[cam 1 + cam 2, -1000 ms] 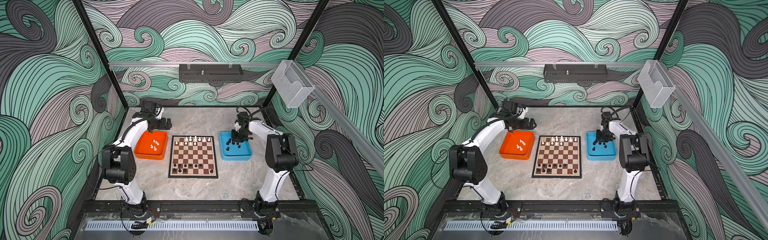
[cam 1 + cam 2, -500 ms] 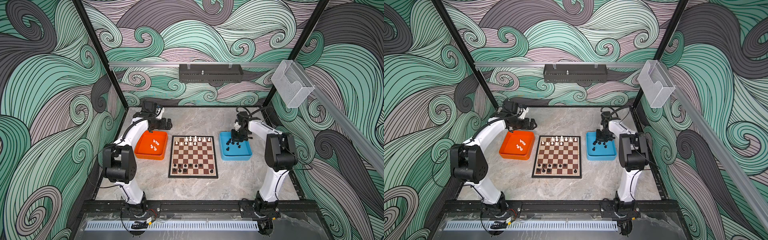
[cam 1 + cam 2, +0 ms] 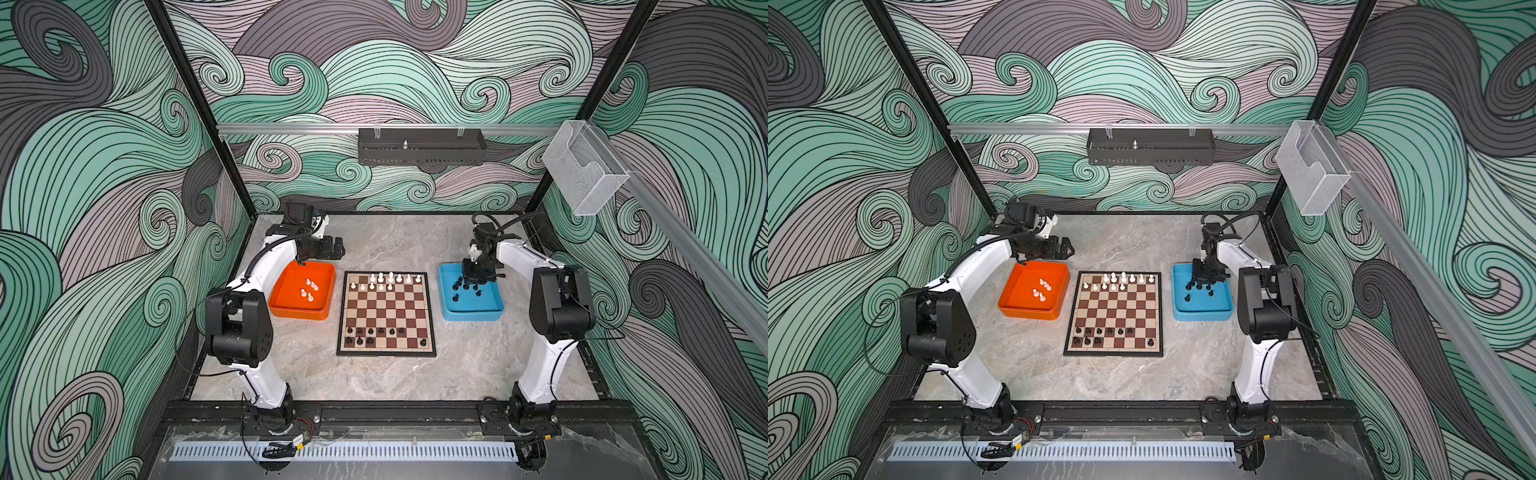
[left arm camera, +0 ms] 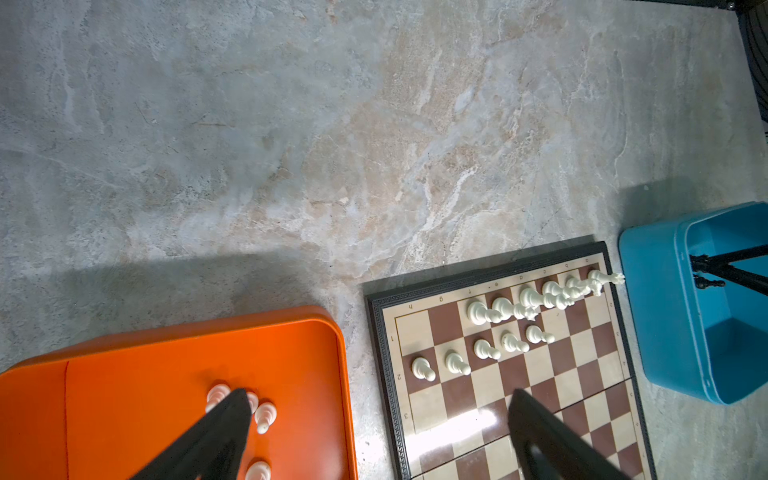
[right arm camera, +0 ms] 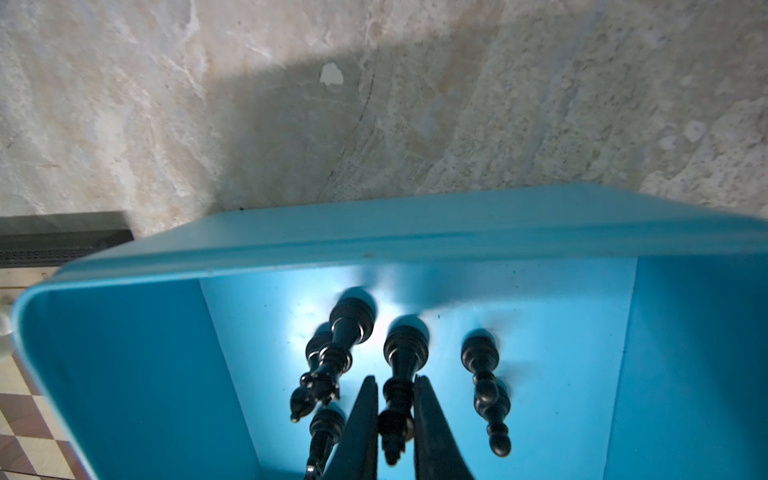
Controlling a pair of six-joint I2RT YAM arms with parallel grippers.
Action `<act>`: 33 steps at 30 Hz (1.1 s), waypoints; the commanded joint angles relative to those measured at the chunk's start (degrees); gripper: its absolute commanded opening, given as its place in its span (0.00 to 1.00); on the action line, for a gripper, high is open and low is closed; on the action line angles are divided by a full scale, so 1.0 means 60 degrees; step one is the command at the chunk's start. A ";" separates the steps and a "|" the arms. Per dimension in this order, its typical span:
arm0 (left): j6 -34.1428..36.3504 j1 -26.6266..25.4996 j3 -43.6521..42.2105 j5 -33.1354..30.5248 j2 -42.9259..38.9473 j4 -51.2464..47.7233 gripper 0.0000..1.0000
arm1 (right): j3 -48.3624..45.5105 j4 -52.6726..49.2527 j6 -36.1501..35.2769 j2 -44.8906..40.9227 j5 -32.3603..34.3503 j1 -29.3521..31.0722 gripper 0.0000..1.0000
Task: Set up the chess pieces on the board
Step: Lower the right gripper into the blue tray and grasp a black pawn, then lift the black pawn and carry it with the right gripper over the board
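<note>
Reaching into the blue tray [image 5: 374, 245], the right gripper [image 5: 395, 378] pinches a black chess piece [image 5: 402, 353], while the left gripper [image 4: 376, 391] hangs wide open near the orange tray [image 4: 166, 353], with the board [image 3: 386, 307] between both trays.

High at the front, the stereo pair looks down and inward over both arm bases toward the back wall. Both top views hold the whole cell from well back, the board [image 3: 386, 313] small in the middle, orange tray [image 3: 286, 291] and blue tray [image 3: 1202, 316] either side. The left wrist camera hangs close over the table [image 4: 291, 145], looking down past the left gripper [image 4: 376, 395], catching the orange tray's corner, the board's white end and the blue tray's wall. The right wrist camera is nearer still — looking down into the blue tray, the black piece [image 5: 401, 361] in the right gripper [image 5: 395, 379] looming large.
</note>
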 commanded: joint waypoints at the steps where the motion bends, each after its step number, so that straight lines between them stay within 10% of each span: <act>1: -0.0037 -0.0065 0.0270 0.0180 0.0064 -0.0198 0.99 | 0.0235 -0.0343 -0.0026 -0.0446 0.0179 0.0074 0.15; 16: -0.0150 -0.0062 0.0110 -0.0011 -0.0078 -0.0102 0.99 | 0.0985 -0.1410 -0.0393 -0.1730 0.0144 0.0844 0.16; 33: -0.0286 -0.0065 0.0013 -0.0568 -0.0194 0.0012 0.99 | -0.0913 -0.0385 0.0971 -0.3708 -0.0317 0.5495 0.15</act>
